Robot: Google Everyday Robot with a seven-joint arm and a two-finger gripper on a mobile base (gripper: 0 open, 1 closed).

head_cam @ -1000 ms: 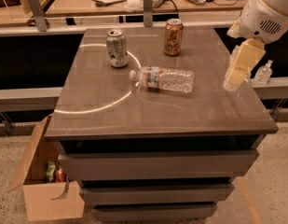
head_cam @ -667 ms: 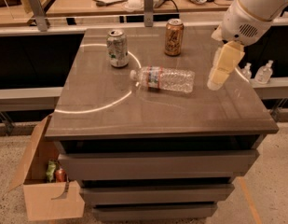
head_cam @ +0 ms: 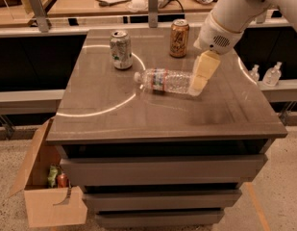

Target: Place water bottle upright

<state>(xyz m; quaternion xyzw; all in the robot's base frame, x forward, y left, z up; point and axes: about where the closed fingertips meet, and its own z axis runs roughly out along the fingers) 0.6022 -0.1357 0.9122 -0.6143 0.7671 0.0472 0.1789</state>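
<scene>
One water bottle (head_cam: pixel 166 81) is lying on its side near the middle of the grey cabinet top (head_cam: pixel 138 114), its white cap pointing left toward the silver-green can (head_cam: pixel 121 49) and its base pointing right. The gripper (head_cam: pixel 196 85) is now hanging at that base end; whether or not the tip is touching the plastic cannot be made out. Whether the gripper is spread or pressed together cannot be told from this angle.

A second ago the gripper was hovering out by the cabinet's right edge, well apart from the bottle. Since then the arm has been swinging leftward and dropping, narrowing the gap. The bottle itself is sitting where it was, as are the silver-green can and the bronze can (head_cam: pixel 179 31) behind it.

That shift suggests the approach is still under way and the grasp has not begun. The bottle is not yet lifted or tipped, so the main work of standing it upright is still waiting. A round, ribbed bottle may be rolling away if nudged at one end.
</scene>
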